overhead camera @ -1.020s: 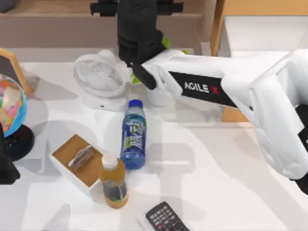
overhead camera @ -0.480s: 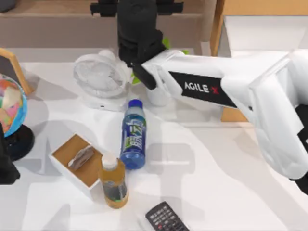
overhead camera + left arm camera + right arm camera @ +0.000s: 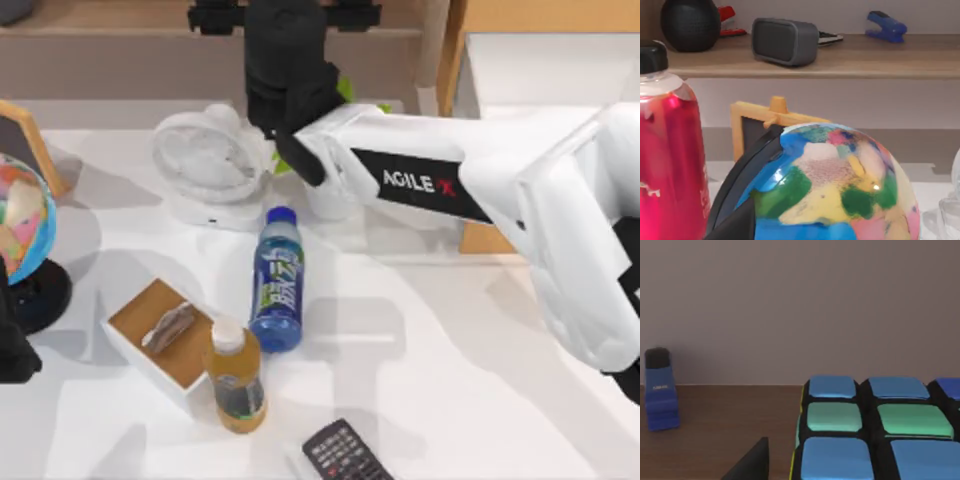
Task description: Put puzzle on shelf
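Right gripper (image 3: 285, 15) has let go of the puzzle cube (image 3: 875, 427) at the shelf board (image 3: 720, 425); left arm parked by the globe (image 3: 835, 185).

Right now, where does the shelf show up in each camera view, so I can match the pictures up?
Top view: the shelf runs along the far edge, behind the fan.
Left wrist view: the shelf stretches behind the globe, carrying a grey speaker.
Right wrist view: its brown surface runs beside the puzzle.
Shared landmark: the blue stapler, in both wrist views.
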